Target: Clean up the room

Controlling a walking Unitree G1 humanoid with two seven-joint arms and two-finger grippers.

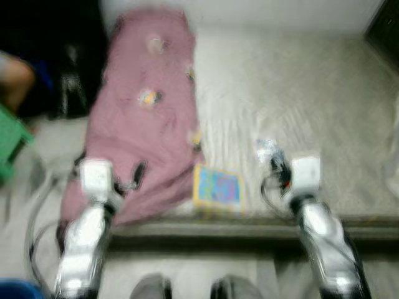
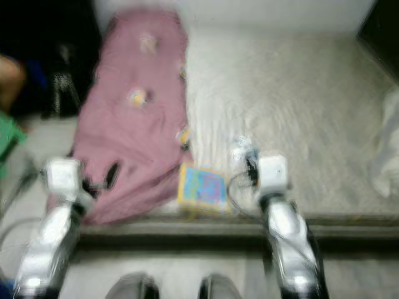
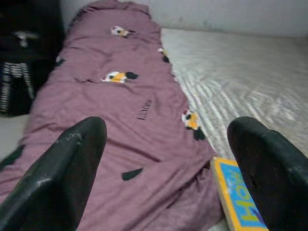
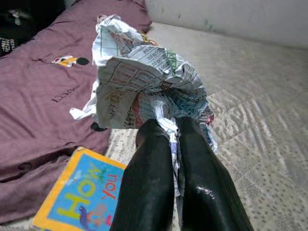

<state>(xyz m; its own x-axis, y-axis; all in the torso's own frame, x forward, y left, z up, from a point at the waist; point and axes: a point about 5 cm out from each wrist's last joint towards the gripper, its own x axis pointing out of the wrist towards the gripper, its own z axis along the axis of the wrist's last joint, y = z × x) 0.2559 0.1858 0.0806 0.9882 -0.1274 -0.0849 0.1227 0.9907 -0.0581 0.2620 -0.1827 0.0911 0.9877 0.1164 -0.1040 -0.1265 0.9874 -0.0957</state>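
My right gripper (image 4: 172, 137) is shut on a crumpled sheet of printed paper (image 4: 144, 77), held well above the pale mattress (image 1: 293, 93). In the head views the paper (image 1: 267, 149) shows ahead of the right wrist. A yellow-edged children's book (image 1: 217, 187) with a blue cover lies flat at the mattress's front edge, to the left of that gripper; it also shows as the book (image 4: 79, 197). My left gripper (image 3: 168, 159) is open over the near end of a purple blanket (image 1: 146, 106) with small cartoon prints, nothing between its fingers (image 3: 62, 168).
The bed's front edge (image 1: 249, 227) runs across just before my feet. A dark bag (image 1: 68, 81) and a green stool (image 1: 12, 140) stand left of the bed, beside a person's knee (image 1: 15, 75). White cloth (image 2: 386, 156) lies at the far right. A wall (image 1: 262, 12) stands behind.
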